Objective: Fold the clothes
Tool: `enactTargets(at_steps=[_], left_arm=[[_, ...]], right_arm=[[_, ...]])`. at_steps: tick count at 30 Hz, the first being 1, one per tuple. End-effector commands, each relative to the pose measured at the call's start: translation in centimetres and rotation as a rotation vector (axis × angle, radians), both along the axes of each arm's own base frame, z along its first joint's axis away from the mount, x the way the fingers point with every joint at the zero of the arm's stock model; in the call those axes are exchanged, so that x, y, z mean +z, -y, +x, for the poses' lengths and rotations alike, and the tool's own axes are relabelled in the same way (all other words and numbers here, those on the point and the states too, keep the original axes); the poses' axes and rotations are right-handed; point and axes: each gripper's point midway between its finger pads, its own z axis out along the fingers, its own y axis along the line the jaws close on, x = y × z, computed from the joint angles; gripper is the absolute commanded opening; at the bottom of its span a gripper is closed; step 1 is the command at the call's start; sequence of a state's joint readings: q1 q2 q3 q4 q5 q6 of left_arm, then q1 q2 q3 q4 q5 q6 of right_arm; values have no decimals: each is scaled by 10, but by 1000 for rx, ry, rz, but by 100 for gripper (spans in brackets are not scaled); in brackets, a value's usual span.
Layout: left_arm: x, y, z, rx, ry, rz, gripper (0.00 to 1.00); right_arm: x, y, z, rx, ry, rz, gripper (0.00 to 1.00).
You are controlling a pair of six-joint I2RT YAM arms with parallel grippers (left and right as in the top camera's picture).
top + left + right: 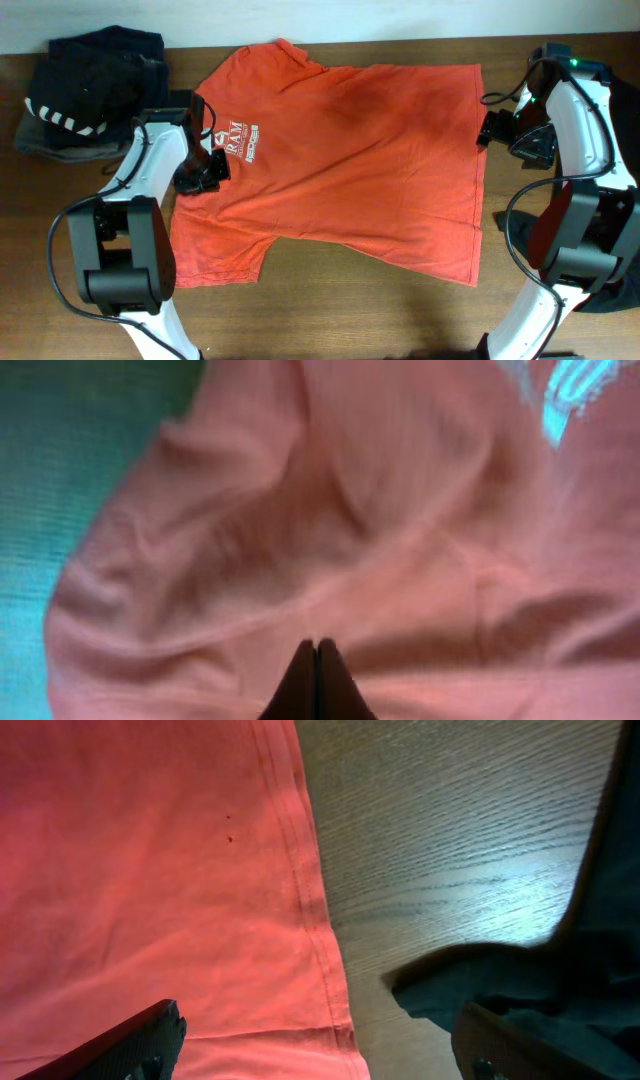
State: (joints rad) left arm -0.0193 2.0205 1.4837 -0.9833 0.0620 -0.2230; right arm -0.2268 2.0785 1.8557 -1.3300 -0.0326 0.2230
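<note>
Overhead: the T-shirt lies spread flat on the bench, logo side up, hem toward the right arm. The left gripper sits on the cloth beside the logo. The right gripper is at the hem edge. A dark folded pile lies far left.

Left wrist: the fingers are pressed together over rumpled cloth.

Right wrist: the fingers are wide apart, with the hem between them. A black garment lies near.

A dark striped pile and a black garment lie on the table.
</note>
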Motion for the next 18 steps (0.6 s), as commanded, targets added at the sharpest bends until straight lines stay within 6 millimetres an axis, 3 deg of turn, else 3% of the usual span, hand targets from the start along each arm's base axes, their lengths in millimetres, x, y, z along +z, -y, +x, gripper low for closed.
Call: enactTargets(at_steps=[1,8,18], left_arm=[[-13,-7,-1,-33,8,32,0],[-20,-9,17,-61,69,48,0],[-52,-16,-13,-60,-23,86,0]], right_arm=[[15,-2,4,5,48,10,90],[15,-2,4,8,47,10,90],[15,-2,4,9,46,10,90]])
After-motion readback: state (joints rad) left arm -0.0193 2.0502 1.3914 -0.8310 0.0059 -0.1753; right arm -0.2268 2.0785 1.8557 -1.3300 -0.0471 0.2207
